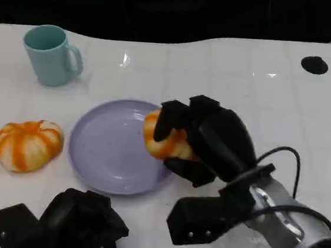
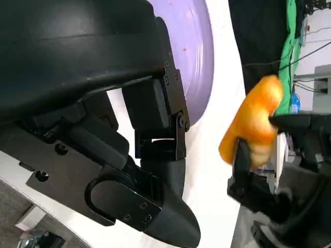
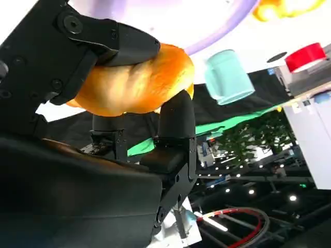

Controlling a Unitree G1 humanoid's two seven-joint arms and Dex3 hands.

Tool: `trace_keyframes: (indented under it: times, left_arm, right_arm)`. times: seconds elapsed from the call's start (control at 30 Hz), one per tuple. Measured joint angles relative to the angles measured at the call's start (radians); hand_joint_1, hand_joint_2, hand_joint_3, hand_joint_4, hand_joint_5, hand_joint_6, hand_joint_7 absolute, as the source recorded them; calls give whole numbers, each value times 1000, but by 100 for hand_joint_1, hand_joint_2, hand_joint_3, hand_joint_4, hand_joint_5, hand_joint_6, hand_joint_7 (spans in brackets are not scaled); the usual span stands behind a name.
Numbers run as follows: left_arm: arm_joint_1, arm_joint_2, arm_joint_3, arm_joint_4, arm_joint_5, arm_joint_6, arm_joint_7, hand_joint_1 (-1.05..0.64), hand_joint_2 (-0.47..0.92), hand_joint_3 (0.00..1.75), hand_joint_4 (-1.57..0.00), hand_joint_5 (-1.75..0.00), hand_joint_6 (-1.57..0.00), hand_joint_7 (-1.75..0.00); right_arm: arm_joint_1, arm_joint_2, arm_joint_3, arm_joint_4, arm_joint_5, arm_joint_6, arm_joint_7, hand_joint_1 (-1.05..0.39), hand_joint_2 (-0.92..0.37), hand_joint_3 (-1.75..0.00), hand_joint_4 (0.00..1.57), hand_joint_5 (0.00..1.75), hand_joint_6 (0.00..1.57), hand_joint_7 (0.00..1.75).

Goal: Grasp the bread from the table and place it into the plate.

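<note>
**Bread held over the plate's right rim**

You have the right hand (image 1: 202, 142) wrapped around the bread (image 1: 165, 140), fingers closed over its top and underside; the right wrist view shows the golden loaf (image 3: 134, 82) pinched firmly between black fingers (image 3: 111, 44). The bread sits at the right edge of the lavender plate (image 1: 106, 150), partly over its rim. You cannot tell from these views whether it touches the plate.

Your left hand (image 1: 78, 221) rests low at the near left of the table (image 1: 246, 85), fingers curled inward with nothing in them, just near of the plate.

Also on the table:
- a light blue mug (image 1: 50, 54), far left, upright, handle to the right;
- an orange-and-white pumpkin-shaped item (image 1: 28, 144), left of the plate, apart from it;
- a black round spot (image 1: 314, 64), far right.
</note>
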Motion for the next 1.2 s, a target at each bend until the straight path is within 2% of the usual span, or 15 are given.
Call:
trace_keyframes:
  times: [0.13,0.23,0.33,0.43,0.47,0.5,0.57,0.6,0.63,0.67,0.73,0.8,0.87,1.0,1.2]
  left_arm:
    - [3,0,0,-8,-1,0,0,-105,81,0,-145,-102,-154,-57]
    - [5,0,0,-12,0,0,0,-105,82,0,-145,-102,-154,-57]
    - [6,0,-2,-15,7,0,0,-105,82,1,-145,-102,-154,-57]
    - [8,0,-3,-17,9,0,0,-105,82,1,-145,-102,-154,-57]
    - [8,-1,-3,-18,9,0,0,-105,83,1,-146,-103,-154,-57]
    - [8,-1,-3,-18,9,0,0,-105,83,1,-146,-103,-154,-57]
    - [8,-1,-3,-18,9,0,0,-105,83,1,-146,-102,-153,-57]
    - [9,-1,-3,-18,9,0,0,-105,82,1,-146,-102,-153,-57]
    - [9,-2,-2,-18,9,0,0,-105,82,1,-146,-102,-153,-57]
    - [9,-2,-2,-18,9,0,0,-105,82,1,-146,-102,-153,-57]
    - [9,-2,-2,-18,8,0,0,-105,82,1,-146,-102,-153,-57]
    - [9,-2,-1,-18,8,0,0,-105,82,1,-146,-102,-154,-57]
    - [9,-2,-1,-18,8,0,0,-105,82,1,-146,-102,-154,-57]
    - [9,-2,-1,-18,9,0,0,-105,83,1,-146,-102,-153,-57]
    - [8,-2,0,-18,8,0,0,-105,82,1,-146,-102,-154,-57]
  right_arm:
    - [-73,35,36,77,-43,1,-38,-20,-35,-115,96,175,75,157]
    - [-115,67,52,153,-56,-9,-77,-23,-36,-122,97,175,74,169]
    - [-149,104,72,243,-59,-22,-131,-24,-37,-112,94,175,70,171]
    - [-167,127,80,297,-58,-21,-137,-23,-45,-93,88,175,76,143]
    - [-172,130,80,306,-56,-22,-137,-23,-47,-88,84,175,81,127]
    - [-178,134,80,315,-53,-24,-135,-23,-54,-71,82,156,87,100]
    - [-184,139,79,327,-38,-28,-120,-24,-64,-51,80,135,92,73]
    - [-185,140,78,330,-33,-28,-109,-25,-72,-39,69,115,83,52]
    - [-185,141,78,332,-29,-28,-93,-26,-78,-31,64,100,79,38]
    - [-185,141,79,333,-22,-28,-69,-32,-85,-21,43,73,65,20]
    - [-186,140,82,333,-17,-19,-9,-38,-90,-14,27,53,52,6]
    - [-186,136,90,330,-17,-5,46,-49,-92,-16,11,42,36,1]
    - [-185,129,92,315,-16,3,91,-57,-92,-20,3,39,28,0]
    - [-179,112,92,256,-9,12,150,-66,-92,-28,0,31,17,0]
    - [-126,52,82,124,13,9,242,-70,-92,-32,0,32,15,0]
